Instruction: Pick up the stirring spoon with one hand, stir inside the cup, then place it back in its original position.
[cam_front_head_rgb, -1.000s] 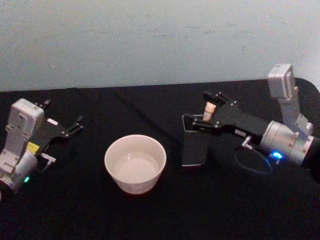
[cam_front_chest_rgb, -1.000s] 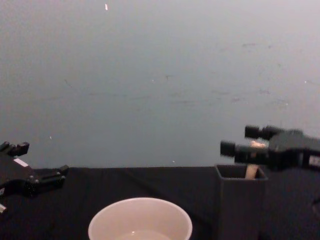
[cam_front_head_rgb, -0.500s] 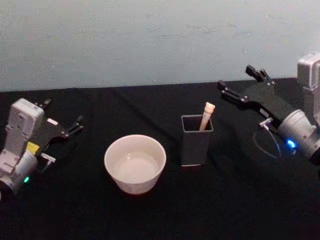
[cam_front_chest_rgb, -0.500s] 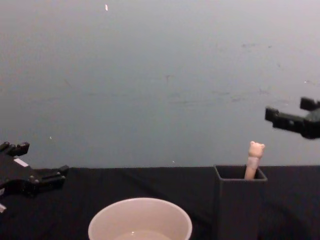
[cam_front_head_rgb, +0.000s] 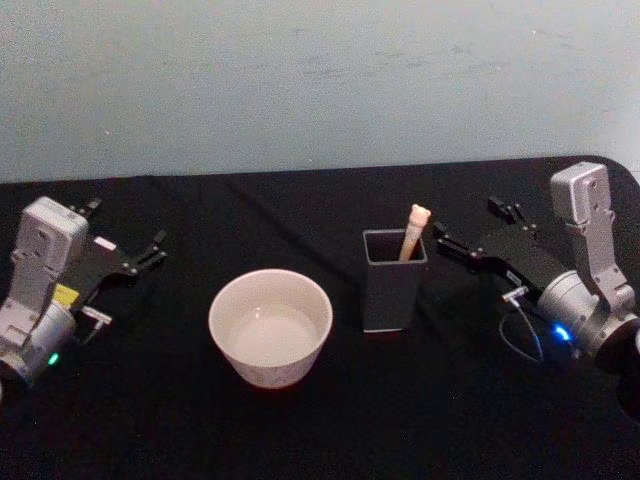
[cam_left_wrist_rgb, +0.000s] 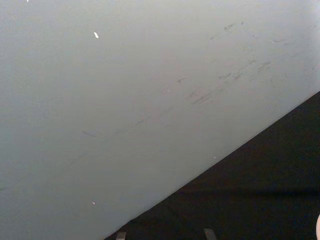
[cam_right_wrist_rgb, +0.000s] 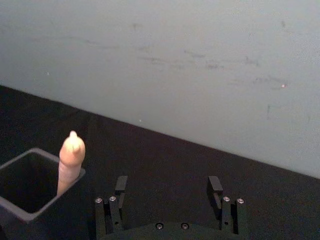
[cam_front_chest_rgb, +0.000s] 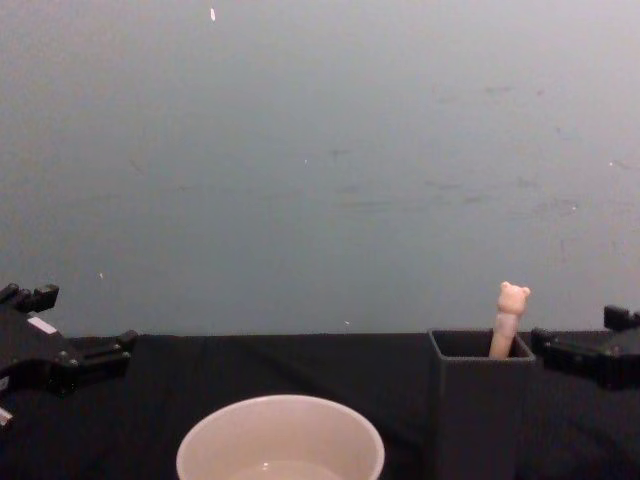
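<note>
The small stirring spoon with a beige bear-head handle stands handle-up in the dark grey square holder, leaning against the holder's far right corner; its bowl is hidden inside. In the chest view the bear head rises clear above the holder rim.

The wide round cream-white cup sits on the black tablecloth at 9 o'clock from the holder — near it but not touching.

The right black two-finger gripper lies low over the cloth at 3 o'clock from the holder, just beside it and apart from the spoon. Its fingers are spread wide and hold nothing; the right wrist view shows both fingers parted, with the spoon handle and holder corner off to one side.

The left black gripper rests far out at 9 o'clock from the cup, well apart from it, fingers spread and empty.

A plain grey wall backs the table.
</note>
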